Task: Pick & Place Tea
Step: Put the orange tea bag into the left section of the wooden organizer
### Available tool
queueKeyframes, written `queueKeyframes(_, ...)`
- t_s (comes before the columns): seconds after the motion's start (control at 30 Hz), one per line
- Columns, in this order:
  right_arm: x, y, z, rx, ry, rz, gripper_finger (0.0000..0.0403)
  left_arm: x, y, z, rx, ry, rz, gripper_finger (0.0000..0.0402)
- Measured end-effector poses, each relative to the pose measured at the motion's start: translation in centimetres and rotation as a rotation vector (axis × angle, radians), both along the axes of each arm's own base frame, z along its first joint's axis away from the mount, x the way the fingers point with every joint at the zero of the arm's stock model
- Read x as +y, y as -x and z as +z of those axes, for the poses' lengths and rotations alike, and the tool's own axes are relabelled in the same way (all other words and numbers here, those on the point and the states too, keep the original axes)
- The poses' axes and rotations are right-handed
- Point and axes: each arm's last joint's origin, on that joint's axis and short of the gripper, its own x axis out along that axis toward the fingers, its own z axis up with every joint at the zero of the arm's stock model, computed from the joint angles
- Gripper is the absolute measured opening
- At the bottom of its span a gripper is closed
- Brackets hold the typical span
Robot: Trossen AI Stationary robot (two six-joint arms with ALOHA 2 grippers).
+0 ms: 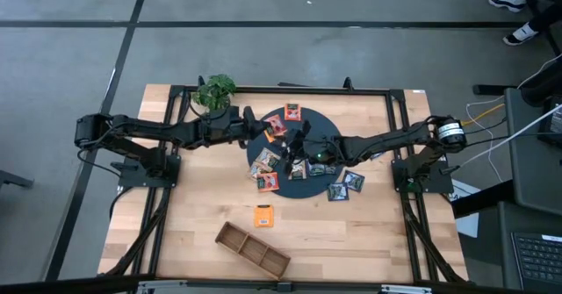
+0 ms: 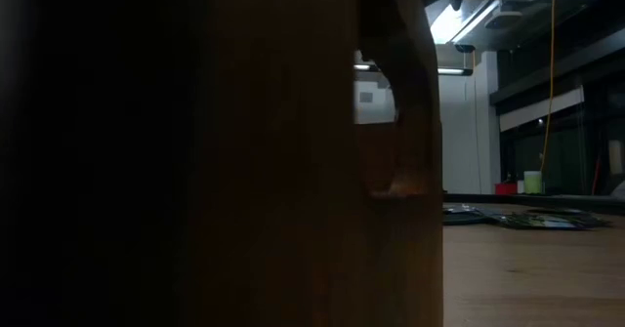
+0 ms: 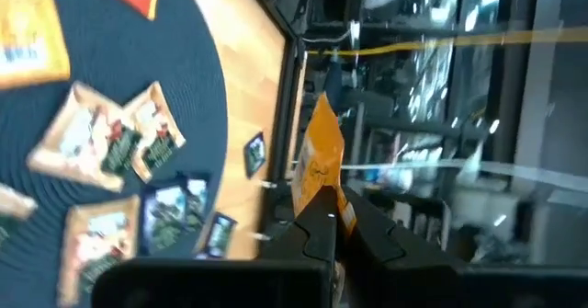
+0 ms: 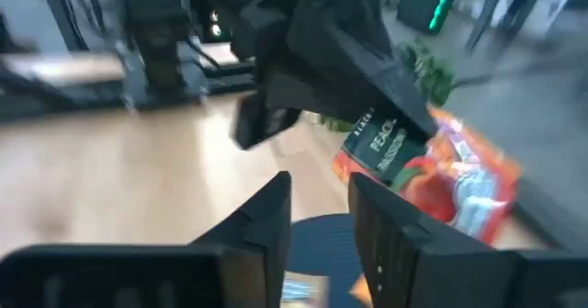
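High view: a wooden table (image 1: 193, 233) carries a round dark mat (image 1: 309, 189) at its middle, where both dark arms meet from opposite sides. A long brown tray (image 1: 253, 248) lies near the front edge and a green plant (image 1: 215, 91) stands at the back, beside the left arm. Tea sachets (image 1: 264, 165) are scattered over the mat, with a few dark ones (image 1: 345, 185) just off its right rim and one orange sachet (image 1: 263, 216) alone on the wood between mat and tray. Above the mat's left part, the left gripper (image 1: 274, 129) is pinched tight on an orange tea packet (image 3: 321, 161) (held upright in its wrist view). The right gripper (image 1: 300, 144) hovers just beside it, fingers (image 4: 269, 218) spread apart, nothing between them.
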Motion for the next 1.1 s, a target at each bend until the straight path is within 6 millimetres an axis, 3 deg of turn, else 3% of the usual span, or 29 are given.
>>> queueKeyframes(0.27,1.1,0.3,0.8,-0.099,-0.599,0.174,0.0135,-0.6,-0.2,0.2,0.087,-0.342,-0.283,0.0002)
queueKeyframes(0.47,1.9,1.6,2.0,-0.023,-0.879,0.31,0.0135,-1.3,-0.2,-0.3,0.094,-0.408,-0.561,0.0002)
queueKeyframes(0.77,3.8,5.9,5.5,0.082,-0.953,0.348,0.0135,-3.2,0.1,-1.2,0.168,-0.422,-0.907,0.0002)
queueKeyframes(0.9,4.2,7.3,5.9,0.142,-0.983,0.32,0.0135,-4.6,0.0,0.0,0.263,-0.53,-1.1,0.0002)
queueKeyframes(1.1,4.7,7.9,5.6,0.205,-0.989,0.308,0.0135,-7.0,0.4,2.8,0.346,-0.78,-1.362,0.0002)
